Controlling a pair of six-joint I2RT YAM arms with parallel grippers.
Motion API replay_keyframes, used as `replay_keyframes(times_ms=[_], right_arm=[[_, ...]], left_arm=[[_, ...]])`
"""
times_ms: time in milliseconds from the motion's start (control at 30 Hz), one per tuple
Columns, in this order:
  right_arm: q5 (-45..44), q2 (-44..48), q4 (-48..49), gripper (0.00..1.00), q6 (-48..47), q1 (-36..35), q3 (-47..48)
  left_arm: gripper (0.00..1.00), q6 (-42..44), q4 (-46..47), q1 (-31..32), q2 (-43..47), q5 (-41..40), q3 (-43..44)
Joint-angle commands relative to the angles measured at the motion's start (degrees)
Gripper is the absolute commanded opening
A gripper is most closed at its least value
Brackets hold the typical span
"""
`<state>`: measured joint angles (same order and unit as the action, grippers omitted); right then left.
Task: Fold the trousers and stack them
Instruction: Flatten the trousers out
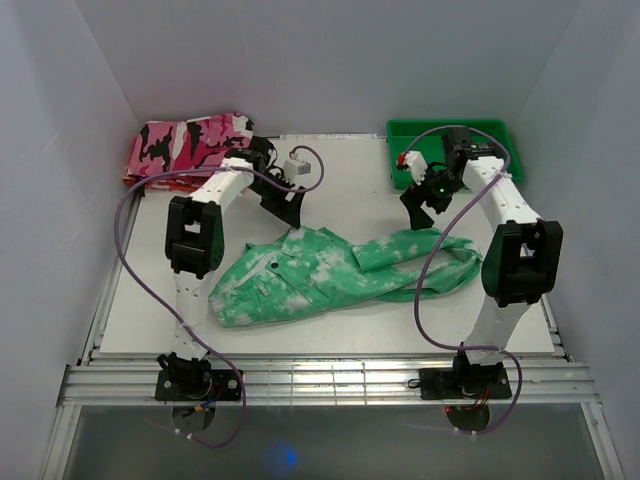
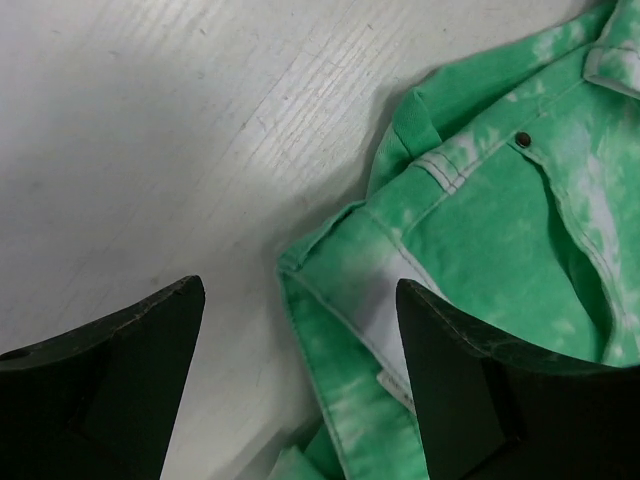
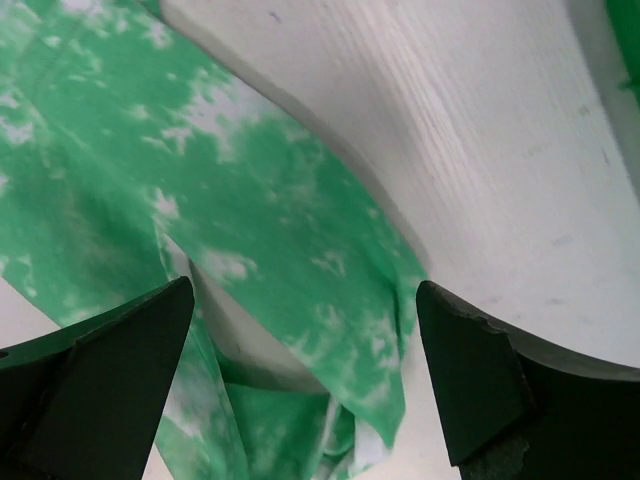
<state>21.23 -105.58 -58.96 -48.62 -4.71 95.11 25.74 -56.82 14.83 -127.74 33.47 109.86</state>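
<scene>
White enclosure walls on three sides; underneath, pale wood-grain table (image 1: 350,180) with aluminium rail (image 1: 330,385) along table's near edge.

Across table's middle, nearer its front edge than its back: trousers (image 1: 320,275), bright green with white tie-dye blotches. Waist end bunched on table's left half. Legs trailing onto table's right half and doubled back in a loop there. Wrinkled all over, not folded flat.

Over table's far-left part, just beyond the waist end: left gripper (image 1: 288,208). Seen from left wrist, jaws spread wide, nothing clamped, black fingers (image 2: 120,380) either side of waistband corner and bare table. Pale lining turned out at that corner. Dark rivet (image 2: 522,140) beside a stitched pocket seam. Small tag (image 2: 392,385) at lining edge, marking too small to read.

Over table's far-right part, above the leg loop: right gripper (image 1: 420,208). Seen from right wrist, jaws equally wide, empty, green leg cloth and bare table under the gap. Contact with cloth: cannot tell.

At table's far-left corner: folded camouflage cloth (image 1: 185,145), pink, black and white. At table's far-right corner: green plastic tray (image 1: 495,130). Purple cables (image 1: 125,250) looping from both arms along table's sides.
</scene>
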Motion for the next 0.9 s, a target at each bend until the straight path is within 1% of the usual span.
replay_keyframes(times_ms=[0,67,200,233,300,333,433,467,500,533,600,633,667,700,733,800,833,867], right_arm=[[3.98,-1.82,0.68,0.97,-2.70,-3.36,-2.90],[5.74,-2.08,1.56,0.97,-3.41,-5.12,-4.22],[8.38,-1.74,2.79,0.96,-5.34,-7.50,-8.87],[9.17,-1.82,2.97,0.96,-6.13,-7.94,-9.76],[9.53,-1.91,4.90,0.96,-6.14,-9.09,-11.52],[10.05,-2.00,5.17,0.96,-6.31,-9.44,-12.40],[8.48,-2.44,7.45,0.95,-5.78,-10.84,-13.63],[7.95,-2.52,8.15,0.95,-6.04,-11.19,-14.51],[7.42,-2.53,9.55,0.95,-6.05,-11.37,-14.95],[6.55,-2.70,9.91,0.95,-6.40,-11.63,-15.56],[5.58,-3.23,11.14,0.96,-7.27,-11.81,-16.01],[4.44,-3.32,12.02,0.93,-7.28,-11.81,-16.18],[3.39,-2.88,13.42,0.84,-6.84,-11.81,-16.71],[1.37,-2.53,16.13,0.69,-5.79,-11.81,-17.06],[0.66,-2.00,17.37,0.62,-5.52,-11.55,-17.32],[-0.31,0.10,20.01,0.43,-4.47,-10.41,-18.55],[-0.84,0.72,21.59,0.18,-4.29,-9.62,-18.64],[-1.19,1.60,22.04,0.08,-3.85,-7.88,-18.65]], left_arm=[[0.88,-2.97,-1.72,1.25,-1.45,0.72,3.34],[0.88,-3.67,-1.81,1.78,-2.95,1.50,3.51],[0.79,-4.38,-2.42,1.87,-3.30,5.36,2.29],[0.73,-4.55,-2.33,1.96,-3.13,6.07,1.85],[0.65,-5.17,-2.25,1.87,-3.04,8.35,1.06],[0.55,-5.69,-2.07,1.87,-2.95,9.14,0.18],[0.39,-7.45,-1.11,1.87,-2.69,10.82,-1.40],[0.30,-7.89,-0.84,1.87,-2.43,11.17,-1.58],[0.25,-8.24,-0.58,1.87,-2.25,11.44,-1.84],[0.17,-9.03,-0.40,1.87,-2.16,11.87,-2.19],[0.06,-9.47,0.04,1.96,-1.55,12.14,-2.29],[0.01,-9.65,0.21,1.87,-1.28,11.36,-2.37],[0.00,-10.26,0.65,1.78,-0.93,10.74,-2.37],[0.00,-10.35,1.18,1.61,0.12,10.21,-2.37],[0.00,-10.70,1.62,1.43,0.73,9.42,-2.37],[0.00,-11.93,3.02,0.82,3.10,7.05,-2.37],[0.00,-12.46,3.55,-0.06,4.07,6.35,-2.46],[0.00,-13.16,3.99,-0.59,5.04,4.60,-2.55]])
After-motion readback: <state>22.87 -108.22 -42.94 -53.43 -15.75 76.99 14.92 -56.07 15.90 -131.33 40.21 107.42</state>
